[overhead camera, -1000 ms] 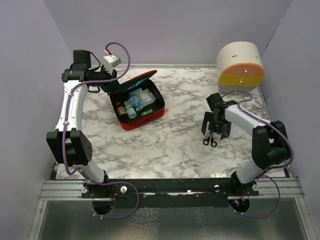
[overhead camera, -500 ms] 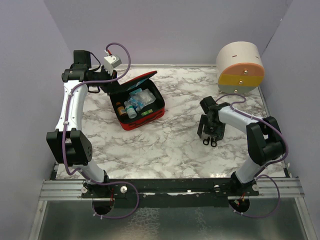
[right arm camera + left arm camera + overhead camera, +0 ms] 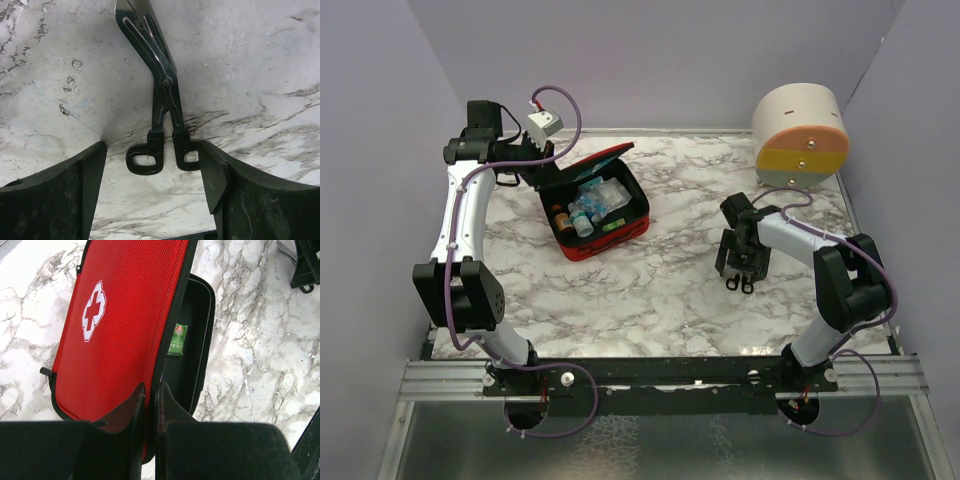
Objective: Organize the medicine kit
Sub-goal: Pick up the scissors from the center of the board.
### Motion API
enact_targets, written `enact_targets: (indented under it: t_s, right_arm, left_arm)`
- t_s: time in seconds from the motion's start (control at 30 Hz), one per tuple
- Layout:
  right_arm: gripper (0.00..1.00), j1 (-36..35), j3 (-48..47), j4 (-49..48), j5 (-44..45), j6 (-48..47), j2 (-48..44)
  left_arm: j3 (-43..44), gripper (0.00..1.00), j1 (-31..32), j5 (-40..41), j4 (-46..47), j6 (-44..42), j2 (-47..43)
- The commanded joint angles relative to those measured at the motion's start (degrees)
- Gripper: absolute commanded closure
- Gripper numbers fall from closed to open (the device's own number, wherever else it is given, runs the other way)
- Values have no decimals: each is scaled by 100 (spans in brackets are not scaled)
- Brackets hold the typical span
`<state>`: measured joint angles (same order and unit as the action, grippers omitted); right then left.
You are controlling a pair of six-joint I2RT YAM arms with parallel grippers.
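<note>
- Your right gripper (image 3: 152,152) fingers are wide, scissors (image 3: 162,95) handles sitting right between them (not gripped yet). Pickup step, I'd say: squeeze next, then lift.
- Your left gripper (image 3: 151,400) is pinched on the medicine kit (image 3: 125,315) lid edge, case open beyond its fingertips.

The white-and-black left arm (image 3: 460,215) stretches up the far left side, elbow bent, wrist turned inward; its black left gripper (image 3: 150,387) is pinched tight on the lid rim of the red zippered fabric medicine kit (image 3: 125,315); the right arm (image 3: 800,235) folds low, wrist pointing down; its right gripper (image 3: 152,150) stands with jaws wide apart.
</note>
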<state>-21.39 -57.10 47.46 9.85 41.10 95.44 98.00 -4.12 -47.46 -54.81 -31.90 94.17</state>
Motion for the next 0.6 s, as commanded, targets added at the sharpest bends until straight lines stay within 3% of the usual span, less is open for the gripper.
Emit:
enact_targets:
  t_s: [0.0,0.57]
  right_arm:
    - [26,-30,-99,-345,96,-23,-12]
    - [26,-29,-128,-577,20,-375,97]
  left_arm:
    - [75,100,-39,124,-345,8,-160]
    - [105,100,-43,222,-372,2,-163]
